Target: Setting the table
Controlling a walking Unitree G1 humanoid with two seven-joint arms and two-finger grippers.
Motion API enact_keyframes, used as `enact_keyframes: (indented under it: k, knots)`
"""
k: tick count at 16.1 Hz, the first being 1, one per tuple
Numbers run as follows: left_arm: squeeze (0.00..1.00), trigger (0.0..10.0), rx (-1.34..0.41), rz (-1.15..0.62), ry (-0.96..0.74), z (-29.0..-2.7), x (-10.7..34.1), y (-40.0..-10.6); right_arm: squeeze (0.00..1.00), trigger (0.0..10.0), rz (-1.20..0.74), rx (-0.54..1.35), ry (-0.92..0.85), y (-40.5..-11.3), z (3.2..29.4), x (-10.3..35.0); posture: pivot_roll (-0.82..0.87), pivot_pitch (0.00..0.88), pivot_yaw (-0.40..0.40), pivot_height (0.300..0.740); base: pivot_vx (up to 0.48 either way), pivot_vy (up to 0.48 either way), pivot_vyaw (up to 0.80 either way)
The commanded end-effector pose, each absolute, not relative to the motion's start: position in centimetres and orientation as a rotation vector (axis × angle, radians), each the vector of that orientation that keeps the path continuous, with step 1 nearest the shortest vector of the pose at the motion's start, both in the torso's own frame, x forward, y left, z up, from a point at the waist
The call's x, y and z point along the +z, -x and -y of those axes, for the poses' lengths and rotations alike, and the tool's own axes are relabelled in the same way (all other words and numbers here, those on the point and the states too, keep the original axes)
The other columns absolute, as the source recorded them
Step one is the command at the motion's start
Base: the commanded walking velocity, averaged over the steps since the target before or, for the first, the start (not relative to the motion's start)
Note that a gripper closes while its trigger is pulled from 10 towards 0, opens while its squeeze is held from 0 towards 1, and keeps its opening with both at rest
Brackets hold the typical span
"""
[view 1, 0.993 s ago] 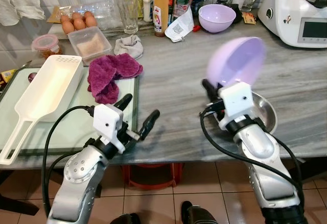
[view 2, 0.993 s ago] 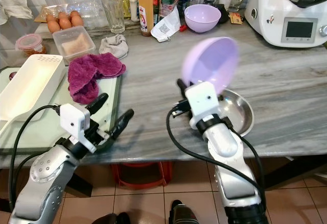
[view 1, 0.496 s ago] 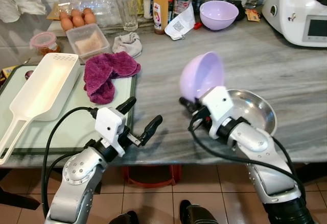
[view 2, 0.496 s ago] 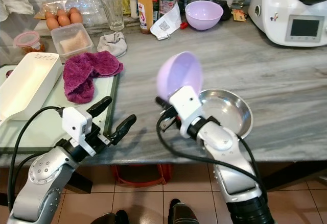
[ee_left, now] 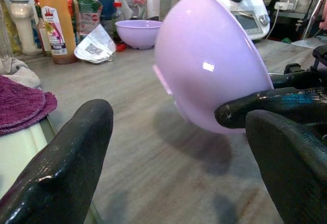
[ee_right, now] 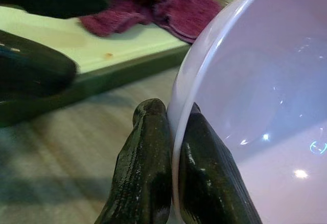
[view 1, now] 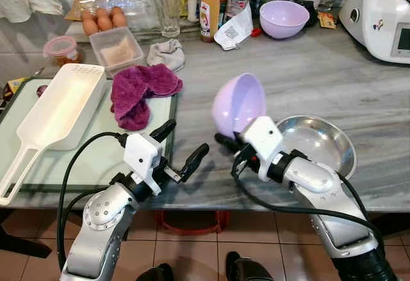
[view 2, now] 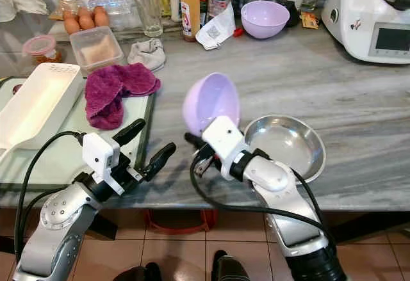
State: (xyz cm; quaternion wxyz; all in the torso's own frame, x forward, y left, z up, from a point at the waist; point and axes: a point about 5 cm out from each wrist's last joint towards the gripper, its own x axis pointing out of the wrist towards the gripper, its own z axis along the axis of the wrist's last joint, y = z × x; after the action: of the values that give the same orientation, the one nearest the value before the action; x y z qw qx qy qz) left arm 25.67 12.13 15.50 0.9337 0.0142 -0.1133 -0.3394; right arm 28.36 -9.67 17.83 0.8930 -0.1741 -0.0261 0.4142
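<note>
Your right gripper (ee_right: 171, 157) pinches the lilac bowl (view 1: 238, 104) by its rim, mid-frame, tilted above the counter (view 1: 307, 82). Right wrist cam shows that pinch; head views hide it. Left gripper (view 1: 179, 146) is spread, w/ nothing held. Steel bowl (view 1: 320, 143) partly covered by arm.

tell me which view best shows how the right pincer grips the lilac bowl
The right wrist view: its two black fingers pinch the lilac bowl by the rim, one each side. The eye views show the tilted bowl above the counter; the left wrist view shows its outside.
</note>
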Motion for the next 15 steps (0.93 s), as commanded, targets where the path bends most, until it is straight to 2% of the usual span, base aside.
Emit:
enact_keyframes:
  k: [1,7,15]
  knots:
    - [0.0,10.0,-0.704,0.232,-0.045,-12.0,15.4,-25.5,0.0,10.0,0.087,0.897,0.399,-28.2,9.3,18.5,-0.17,0.187,-0.006,0.74,0.0,0.0,0.0]
    - [0.0,10.0,-0.715,0.222,-0.046,-11.7,15.3,-25.5,0.0,10.0,0.038,1.035,0.595,-28.8,9.7,18.6,-0.17,0.185,-0.006,0.74,0.0,0.0,0.0]
    - [0.0,10.0,-0.75,0.202,-0.041,-11.3,15.0,-25.2,0.0,10.0,-0.071,1.149,0.725,-28.1,11.7,19.3,-0.18,0.192,-0.008,0.74,0.0,0.0,0.0]
